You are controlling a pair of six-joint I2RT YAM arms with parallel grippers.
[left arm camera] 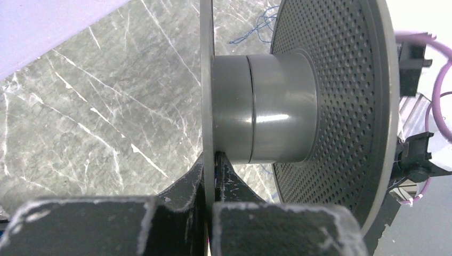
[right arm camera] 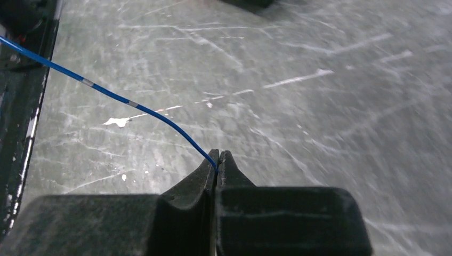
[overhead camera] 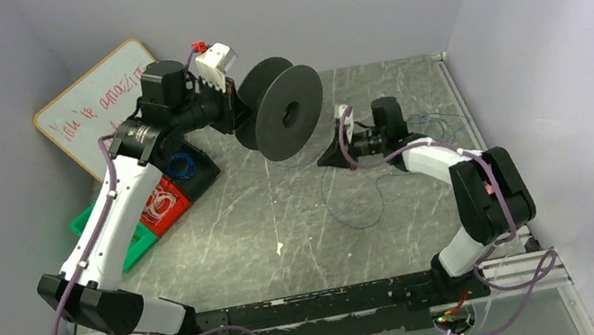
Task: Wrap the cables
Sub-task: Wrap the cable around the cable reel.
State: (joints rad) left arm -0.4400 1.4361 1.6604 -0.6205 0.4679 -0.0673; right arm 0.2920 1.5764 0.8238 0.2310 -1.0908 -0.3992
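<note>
My left gripper [overhead camera: 246, 114] is shut on one thin flange of a dark grey spool [overhead camera: 288, 105] and holds it up above the table's far middle. In the left wrist view the fingertips [left arm camera: 226, 165] clamp that flange below the bare hub [left arm camera: 266, 106]. My right gripper [overhead camera: 334, 158] sits low, just right of the spool, and is shut on the thin blue cable [right arm camera: 133, 104], which leaves the tips [right arm camera: 217, 160] toward the upper left. A loose strand of the cable [overhead camera: 358, 227] lies on the table in front of it. More tangled blue wire [overhead camera: 434, 121] lies behind the right arm.
A black bin with a small blue coil [overhead camera: 179, 164], a red bin with whitish wire coils [overhead camera: 158, 204] and a green tray [overhead camera: 88, 222] stand at the left under the left arm. A whiteboard [overhead camera: 95, 96] leans in the back left corner. Grey walls close both sides.
</note>
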